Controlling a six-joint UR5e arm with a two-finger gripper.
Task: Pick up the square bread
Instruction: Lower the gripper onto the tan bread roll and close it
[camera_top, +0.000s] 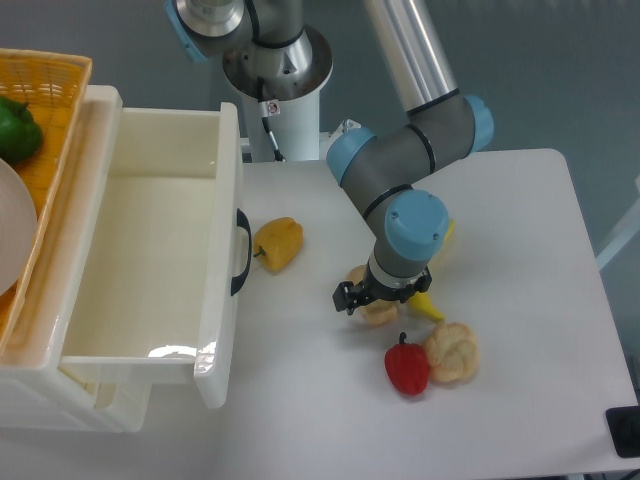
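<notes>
Tan crust of the square bread (378, 311) shows only in part: it lies on the white table (520, 230) near centre, right under the gripper (377, 300), mostly hidden by the wrist. A second pale crumb at about 11 o'clock from the gripper, touching its dark body, may be the same loaf or another piece; cannot tell.

Clutter is tight here. Yellow curved item, likely a banana (428, 305), sits at 3 o'clock, just beside the bread. Red pepper (407, 367) is at 5 o'clock, near but apart from the bread. Round puffy roll (451, 351) is at 4 o'clock, touching the red pepper. Yellow bell pepper (279, 243) is at 10 o'clock, well apart, close to the black handle of the open white drawer (225, 200). Wicker basket (50, 80) with a green pepper (18, 130) is far at 10 o'clock.

Arm comes straight down from above, wrist vertical; judged reason: a top-down approach keeps the fingers out of the banana and pepper crowding the loaf.

Gripper is low, at bread height, dark finger bodies either side of the loaf. How far apart the fingers are is hidden by the wrist, and whether they press the crust cannot be told. Bread looks to be on the table, not lifted.
</notes>
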